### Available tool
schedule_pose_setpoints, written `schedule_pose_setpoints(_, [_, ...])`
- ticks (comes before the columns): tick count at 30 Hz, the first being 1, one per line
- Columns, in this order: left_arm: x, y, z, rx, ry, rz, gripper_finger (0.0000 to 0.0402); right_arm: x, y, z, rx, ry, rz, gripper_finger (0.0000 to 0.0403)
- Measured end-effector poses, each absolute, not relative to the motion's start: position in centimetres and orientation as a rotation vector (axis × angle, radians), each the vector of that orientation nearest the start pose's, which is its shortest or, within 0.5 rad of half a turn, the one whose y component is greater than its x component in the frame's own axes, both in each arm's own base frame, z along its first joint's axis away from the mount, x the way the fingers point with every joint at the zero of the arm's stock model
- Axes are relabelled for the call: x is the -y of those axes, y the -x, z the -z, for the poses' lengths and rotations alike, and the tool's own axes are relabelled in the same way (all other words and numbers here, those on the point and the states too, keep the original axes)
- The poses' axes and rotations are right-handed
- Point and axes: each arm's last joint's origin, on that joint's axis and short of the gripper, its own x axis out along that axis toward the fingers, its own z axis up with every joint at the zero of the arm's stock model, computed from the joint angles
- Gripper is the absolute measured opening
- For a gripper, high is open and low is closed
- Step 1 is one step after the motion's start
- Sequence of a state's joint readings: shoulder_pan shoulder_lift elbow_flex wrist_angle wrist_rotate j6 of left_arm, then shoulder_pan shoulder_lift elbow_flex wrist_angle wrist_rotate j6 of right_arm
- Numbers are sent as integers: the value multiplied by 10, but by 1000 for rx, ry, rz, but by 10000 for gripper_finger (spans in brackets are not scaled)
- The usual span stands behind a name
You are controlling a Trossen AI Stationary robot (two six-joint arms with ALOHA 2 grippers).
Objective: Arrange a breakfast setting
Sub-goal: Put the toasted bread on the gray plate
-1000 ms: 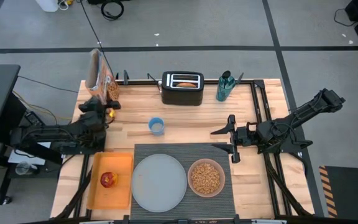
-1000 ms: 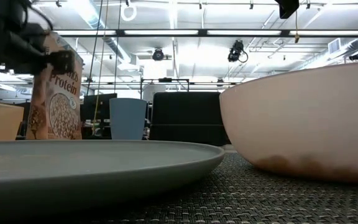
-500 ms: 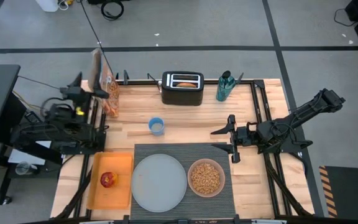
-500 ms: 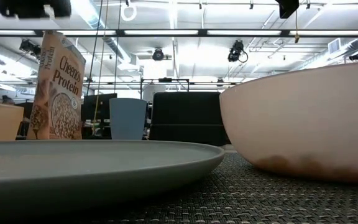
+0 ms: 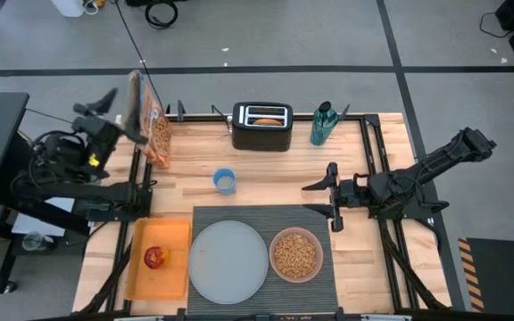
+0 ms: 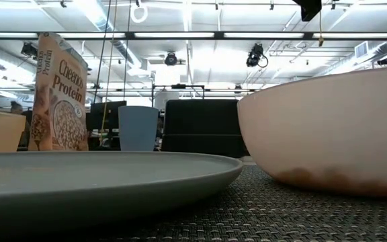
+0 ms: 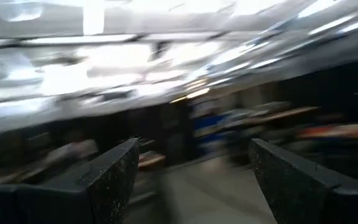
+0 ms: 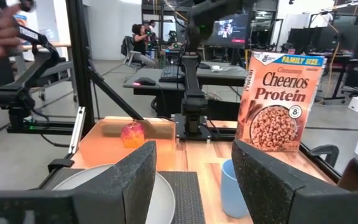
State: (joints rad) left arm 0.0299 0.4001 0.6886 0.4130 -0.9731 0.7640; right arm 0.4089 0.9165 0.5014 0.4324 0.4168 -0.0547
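Observation:
The orange cereal box (image 5: pixel 150 120) (image 8: pixel 278 102) stands upright on its base at the table's far left. On the dark grey placemat (image 5: pixel 266 218) at the near edge rest the pale grey plate (image 5: pixel 228 261) and the pink bowl (image 5: pixel 296 255), which is filled with cereal. A red apple (image 5: pixel 156 258) lies in an orange tray (image 5: pixel 172 234). A bagel half (image 5: pixel 269 120) sticks up from the toaster's slot. My left gripper (image 5: pixel 119 116) (image 7: pixel 191 162) hangs open and raised beside the table's left edge, clear of the box. My right gripper (image 5: pixel 307 200) (image 8: pixel 194 180) stands open above the placemat's far right corner.
A black toaster (image 5: pixel 261 129) and a teal bottle (image 5: pixel 322 124) stand at the far edge. A small blue cup (image 5: pixel 225 181) sits mid-table between the box and the placemat. Bare wood lies between the cup and the right arm.
My left gripper has risen from beside the cereal box, drawn back past the table's left edge and tipped upward. The box is left standing upright at the far left.

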Motion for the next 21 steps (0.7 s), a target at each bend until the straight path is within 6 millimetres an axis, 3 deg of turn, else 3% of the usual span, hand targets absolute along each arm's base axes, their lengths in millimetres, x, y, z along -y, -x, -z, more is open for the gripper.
schedule_pose_setpoints(5, [-12,-71,-388,329,-322,-567,313,-63,-192,-271,15,55,46,217])
schedule_pose_setpoints(8, [-4,-84,-375,263,-233,-327,313,-55,-195,-270,10,75,106,217])
schedule_pose_setpoints(15, [14,-133,-321,-16,-203,-166,287,-8,-214,-275,-103,78,249,217])
schedule_pose_setpoints(21, [26,-147,-307,-93,-159,-228,269,41,-239,-287,-216,38,287,217])
